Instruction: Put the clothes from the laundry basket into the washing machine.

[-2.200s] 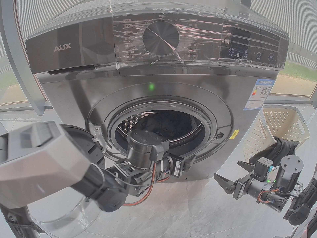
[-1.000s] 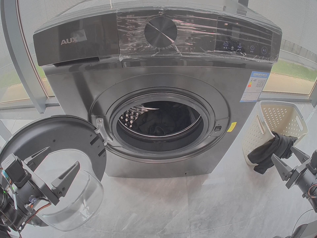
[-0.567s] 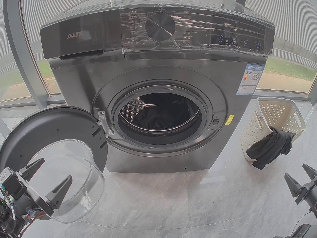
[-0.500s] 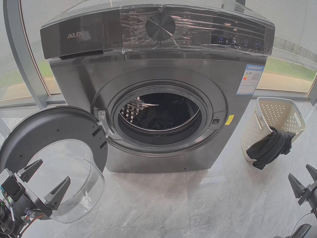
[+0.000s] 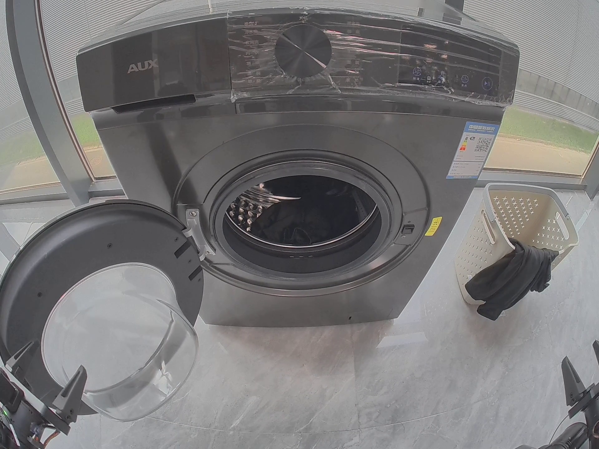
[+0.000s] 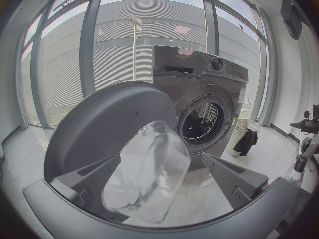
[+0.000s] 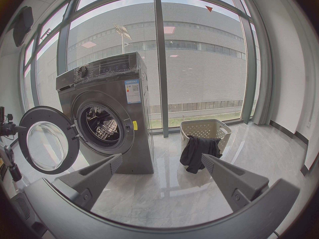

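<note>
The grey washing machine [image 5: 299,132] stands with its round door [image 5: 93,269] swung open to the left. Dark clothes [image 5: 299,219] lie inside the drum. To the machine's right a cream laundry basket [image 5: 530,213] leans on the floor, with a black garment [image 5: 508,279] draped over its front rim. My left gripper [image 5: 53,363] is low at the near left, just in front of the open door, open and empty. My right gripper [image 5: 581,357] sits low at the near right, well short of the basket, open and empty. The right wrist view faces the garment [image 7: 197,153] between its spread fingers.
Grey tiled floor [image 5: 349,381] stretches between me and the machine. Glass window walls rise behind and beside it. The door's clear bowl [image 6: 146,170] bulges toward my left gripper [image 6: 161,156]. The basket [image 7: 206,128] sits close to the window.
The left arm pulled back from the drum mouth to the lower left, and both grippers rose and moved toward the near corners. The head camera backed away from the machine. Both grippers stayed open.
</note>
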